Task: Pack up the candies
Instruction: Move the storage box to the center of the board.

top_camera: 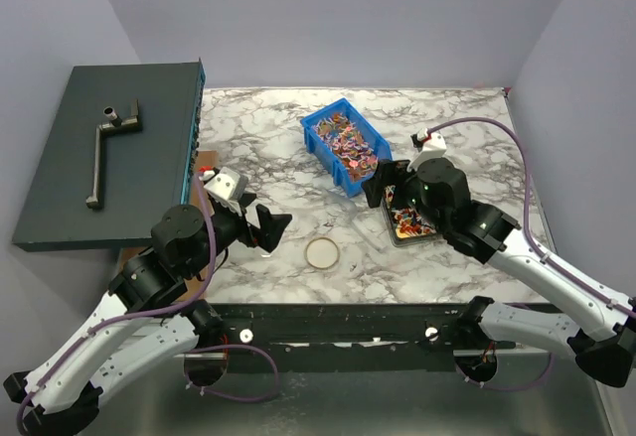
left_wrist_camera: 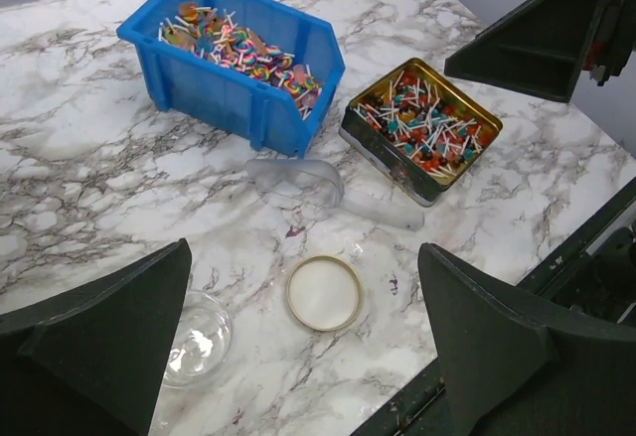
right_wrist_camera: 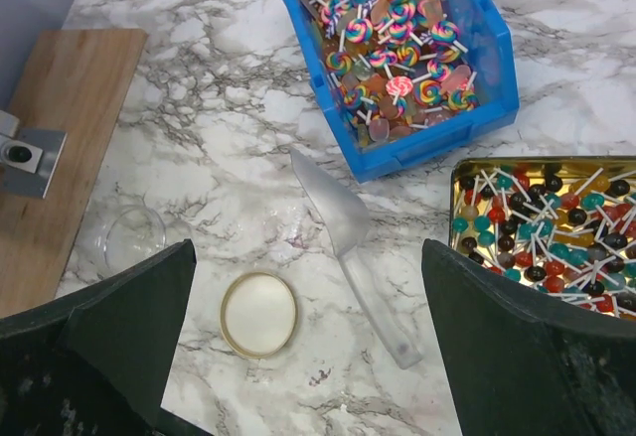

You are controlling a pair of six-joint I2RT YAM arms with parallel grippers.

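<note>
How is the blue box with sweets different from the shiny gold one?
The blue plastic bin is deep with tall walls; the gold metal tin is shallow and flat. The bin holds flat rainbow-swirl lollipops; the tin holds small round lollipops. Both are open and hold sweets on sticks.

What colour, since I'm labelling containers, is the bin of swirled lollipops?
Blue bin; best in the right wrist view.
</note>
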